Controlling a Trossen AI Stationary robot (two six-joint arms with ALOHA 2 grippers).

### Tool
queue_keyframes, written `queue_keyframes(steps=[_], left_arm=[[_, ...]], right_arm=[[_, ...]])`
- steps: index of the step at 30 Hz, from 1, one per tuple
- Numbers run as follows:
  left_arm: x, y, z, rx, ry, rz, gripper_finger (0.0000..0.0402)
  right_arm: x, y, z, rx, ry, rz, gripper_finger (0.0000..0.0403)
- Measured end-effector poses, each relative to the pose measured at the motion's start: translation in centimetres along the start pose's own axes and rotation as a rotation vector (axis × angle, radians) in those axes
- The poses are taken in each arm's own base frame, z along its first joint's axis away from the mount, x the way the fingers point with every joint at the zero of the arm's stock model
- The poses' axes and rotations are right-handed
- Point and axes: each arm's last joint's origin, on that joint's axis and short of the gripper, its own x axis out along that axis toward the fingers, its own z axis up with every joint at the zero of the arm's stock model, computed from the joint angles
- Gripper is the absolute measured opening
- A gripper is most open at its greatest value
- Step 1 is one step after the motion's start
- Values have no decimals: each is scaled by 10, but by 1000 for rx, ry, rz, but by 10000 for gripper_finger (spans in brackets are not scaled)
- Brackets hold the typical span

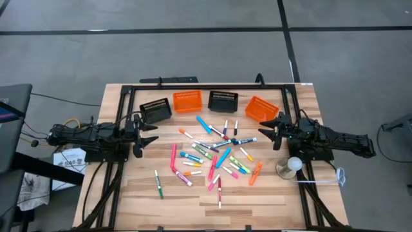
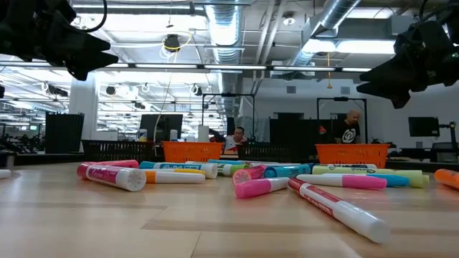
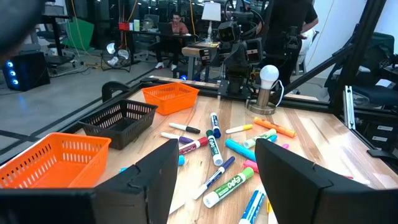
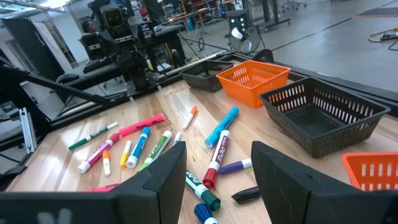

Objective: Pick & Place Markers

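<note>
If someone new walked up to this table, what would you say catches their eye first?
Most likely the scatter of markers across the middle of the wooden table, lying at all angles. Behind them stands a row of four small baskets, alternating black and orange. The left gripper and right gripper flank the pile, both open and empty.

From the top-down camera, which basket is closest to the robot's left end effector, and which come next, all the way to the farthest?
Measured from the left end effector:
1. Black basket, leftmost in the row.
2. Orange basket, next along.
3. Second black basket, right of centre.
4. Second orange basket, by the right arm.
</note>
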Motion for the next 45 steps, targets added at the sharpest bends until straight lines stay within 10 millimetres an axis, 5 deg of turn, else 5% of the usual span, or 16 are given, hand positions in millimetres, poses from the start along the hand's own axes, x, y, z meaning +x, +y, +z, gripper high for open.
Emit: queue_keyframes(steps=[45], left_arm=[[0, 0, 7, -27, -71, -5, 213]], right_arm=[[0, 3, 11, 161, -112, 47, 166]])
